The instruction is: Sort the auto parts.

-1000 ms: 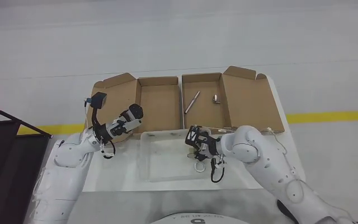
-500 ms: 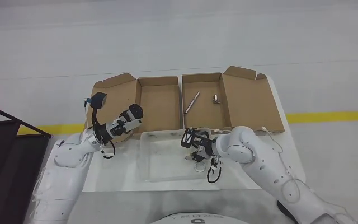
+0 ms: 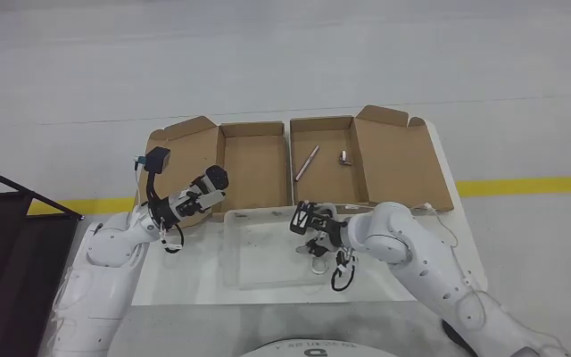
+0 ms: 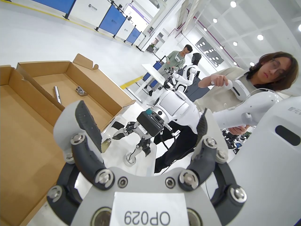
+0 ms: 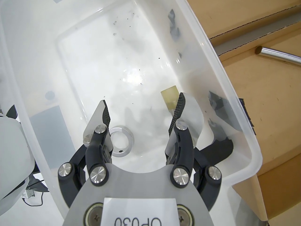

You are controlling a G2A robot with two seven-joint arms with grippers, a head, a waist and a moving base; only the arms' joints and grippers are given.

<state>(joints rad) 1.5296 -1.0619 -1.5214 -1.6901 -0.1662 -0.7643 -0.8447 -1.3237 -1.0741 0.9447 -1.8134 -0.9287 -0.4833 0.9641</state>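
Ring (image 5: 122, 153) and pale block (image 5: 169, 95), plain from the right wrist, lie by the wide right hand (image 5: 142, 98).

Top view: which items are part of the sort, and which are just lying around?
Job: clear bin, metal ring and yellowish block in it; left box; right box holding metal rod and small metal part.
Lying about: thin cable by the right box's flap; dark frame beside the table.

The bin (image 5: 218, 66) is clear, glossy plastic; the ring (image 5: 127, 148) and rod (image 5: 279, 54) smooth polished metal; the boxes (image 5: 258, 90) matt brown cardboard.
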